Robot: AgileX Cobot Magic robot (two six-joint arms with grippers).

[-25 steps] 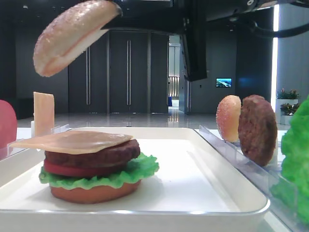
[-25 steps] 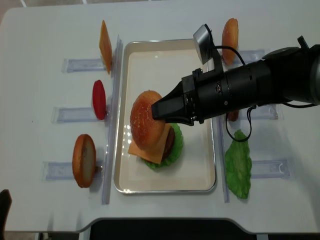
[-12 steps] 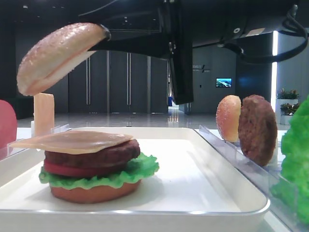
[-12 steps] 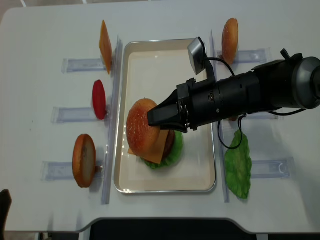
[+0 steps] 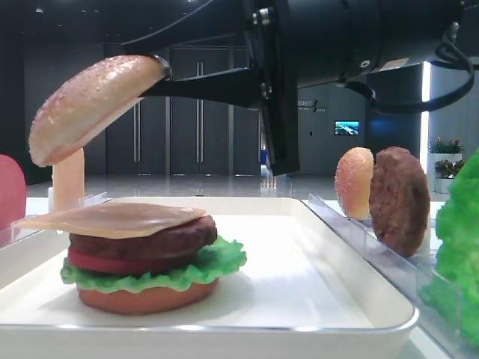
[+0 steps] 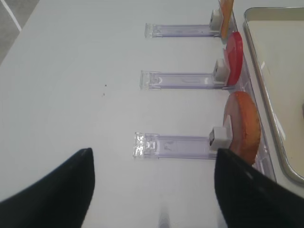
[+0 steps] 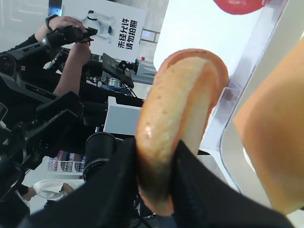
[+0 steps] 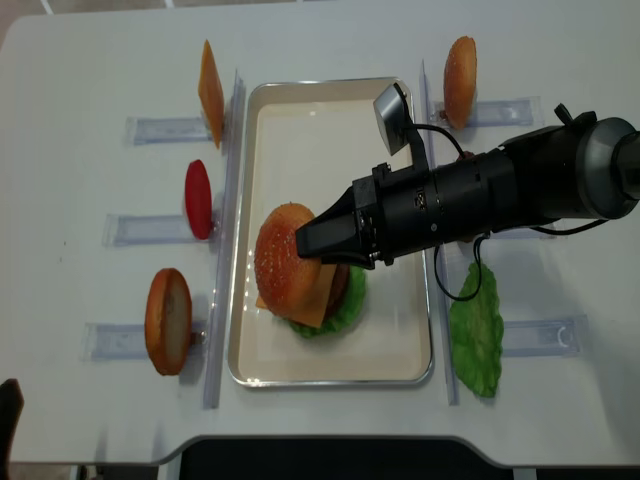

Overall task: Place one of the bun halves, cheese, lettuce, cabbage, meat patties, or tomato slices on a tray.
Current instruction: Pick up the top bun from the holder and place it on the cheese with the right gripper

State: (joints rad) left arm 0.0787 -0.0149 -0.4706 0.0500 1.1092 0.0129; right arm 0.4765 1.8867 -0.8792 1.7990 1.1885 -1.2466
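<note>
Looking across the low side view, you see the right gripper [image 5: 159, 71] clamped on the edge of the domed golden-brown speckled bun half [image 5: 90, 105], which hangs tilted in the air above the stack, not touching it. The stack sits on the large white rectangular tray [image 5: 314, 277]: a smooth orange-brown bun base [image 5: 146, 297], a frilly green lettuce leaf [image 5: 202, 265], a red tomato slice [image 5: 112, 263], a dark brown grainy meat patty [image 5: 146, 241] and a thin square pale cheese slice [image 5: 112, 218] on top. Beyond the tray's right rim, a second speckled bun [image 5: 353, 183] and a second brown patty [image 5: 399, 200] stand on edge in a clear plastic rack [image 5: 374, 243].

In the right wrist view, your black fingers [image 7: 190, 175] pinch the bun half's rim from both sides, crust on one side and pale cut face on the other.

In the left wrist view, the left gripper [image 6: 152, 190] shows two dark fingers spread wide apart over the white table [image 6: 71, 71], holding nothing; a spare red tomato disc [image 6: 232, 58] stands in a clear holder near the tray's left rim.

From overhead, the held bun half sits over the stack near the tray's left rim, toward its front end. A loose green lettuce leaf [image 8: 476, 330] stands in the clear rack just beside the tray's right rim.
</note>
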